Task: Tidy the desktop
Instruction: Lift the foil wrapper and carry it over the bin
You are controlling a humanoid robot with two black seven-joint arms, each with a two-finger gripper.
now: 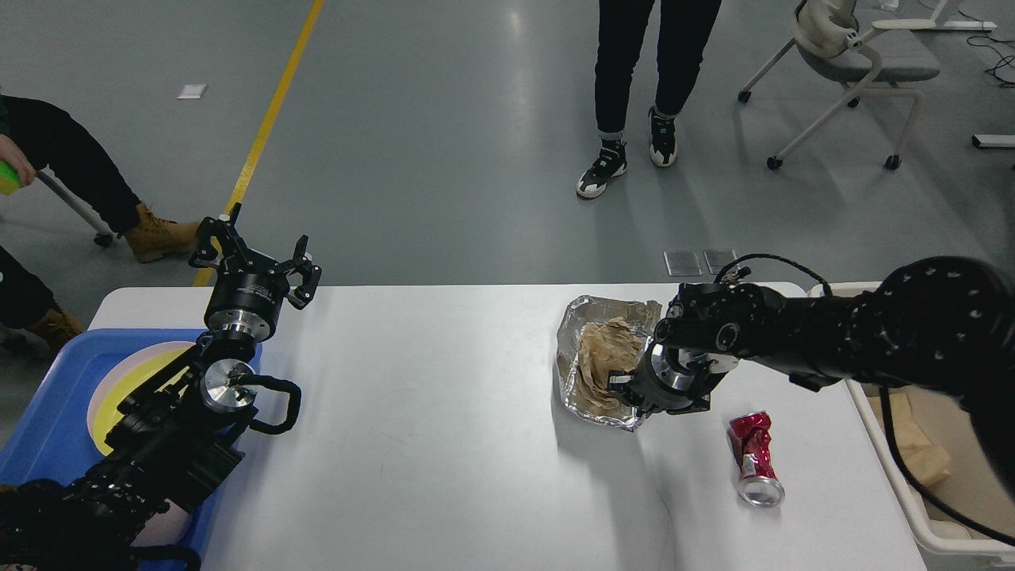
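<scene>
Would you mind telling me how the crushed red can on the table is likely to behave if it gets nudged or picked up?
The red can lies on its side on the desktop, so a nudge may roll it, though its dents would probably make that uneven. It looks empty and crumpled, so likely light. Its thin, already buckled wall would probably give further under a firm squeeze.

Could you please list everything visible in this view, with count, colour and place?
desktop: one, white, spanning the foreground
foil tray: one, silver, holding brown crumpled paper, right of centre
crushed can: one, red, lying near the right edge
blue tray: one, far left, holding a yellow and pink plate
bin: one, cream, right of the desktop
office chair: one, white and grey, top right
left tool: black, open, raised above the left end
right tool: black, at the foil tray's near edge
</scene>
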